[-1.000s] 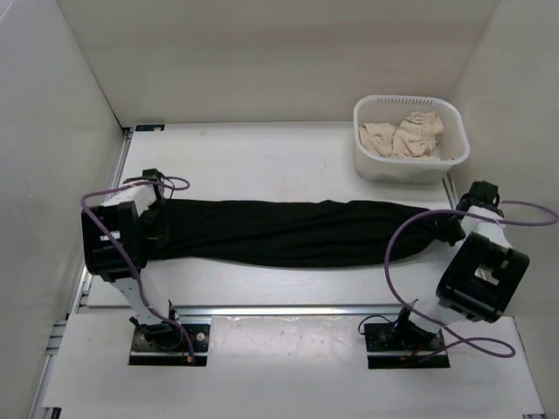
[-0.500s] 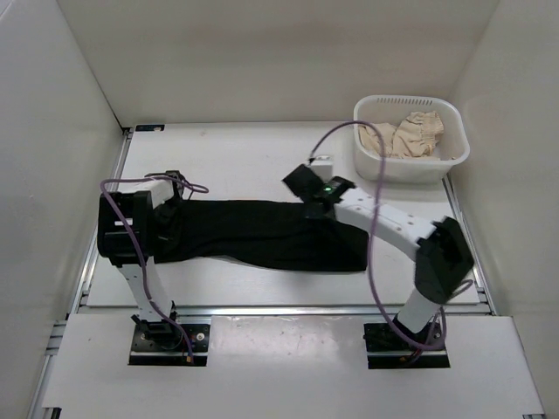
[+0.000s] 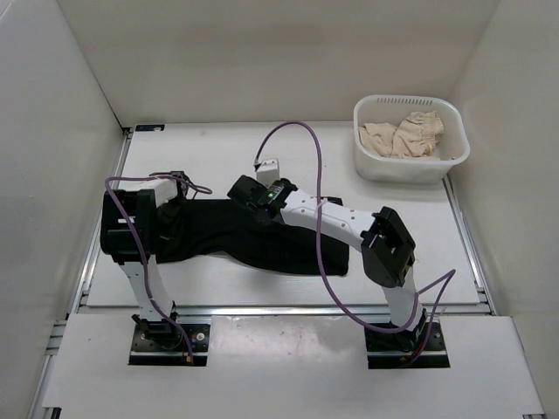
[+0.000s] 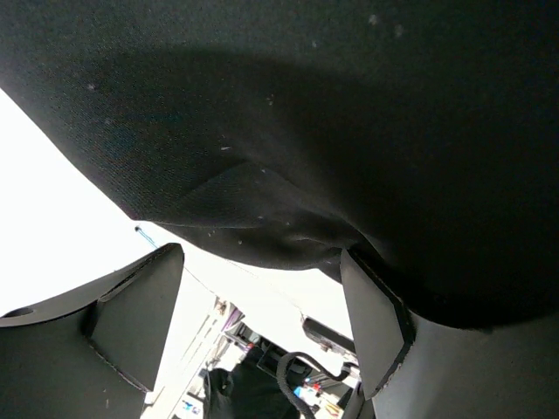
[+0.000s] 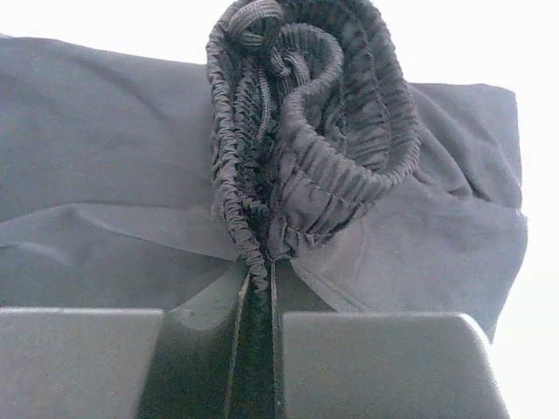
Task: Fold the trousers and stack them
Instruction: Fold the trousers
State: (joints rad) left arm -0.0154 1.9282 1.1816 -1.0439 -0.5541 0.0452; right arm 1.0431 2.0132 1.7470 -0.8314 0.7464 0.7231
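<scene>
From above, two arms, one pair of black trousers, one white basket and one heap of beige cloth inside it are counted on the white surface. The trousers are laid across the left and middle of the surface as a long, soft, matte band, with the basket well apart at the back right corner. The right gripper is reached across over the middle of the cloth, and the left gripper is set at the trousers' left end. The stand of either jaws cannot be told from here.

In the left wrist view, something hidden from above is shown: the left gripper is spread wide, two dark, flat-faced fingers standing apart. The upper part of the view is filled by a finely woven, lint-speckled sheet of the trousers, whose lower edge sags between the fingers.

In the right wrist view, the right gripper is pressed together, and a bunched part of the trousers is pinched in it. A gathered, ribbed elastic band is seen curled into a loop just beyond the fingertips, with smooth creased cloth spread to both sides.
</scene>
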